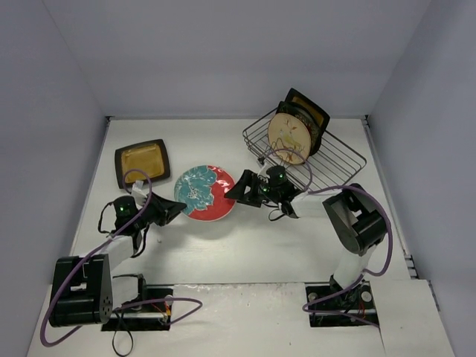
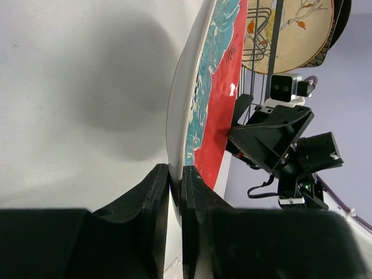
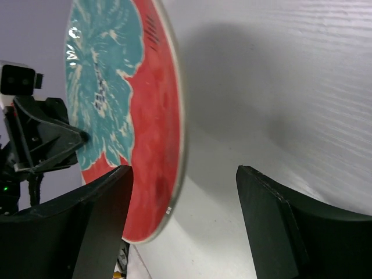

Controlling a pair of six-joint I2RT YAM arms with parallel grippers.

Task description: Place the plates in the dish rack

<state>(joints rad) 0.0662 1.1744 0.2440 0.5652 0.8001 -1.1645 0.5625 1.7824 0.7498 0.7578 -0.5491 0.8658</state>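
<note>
Setting: robotics laboratory test cell. Evidence: one white desk [image 1: 223, 253], enclosed along its far, left and right edges by plain pale grey-violet wall panels [image 1: 238, 52]; two black robot arms, left arm [image 1: 78, 294] and right arm [image 1: 357, 223], fixed on mounts at the desk's near edge; loose purple cables [image 1: 190, 301] looping from the arm bases along that edge; a small camera module [image 2: 285, 87] carried on a wrist. Domestic items: black wire dish rack [image 1: 335, 160] at the far right corner, amber square plate [image 1: 141, 162] towards the far left corner, red-and-teal plate [image 1: 204, 192] near the middle.
</note>
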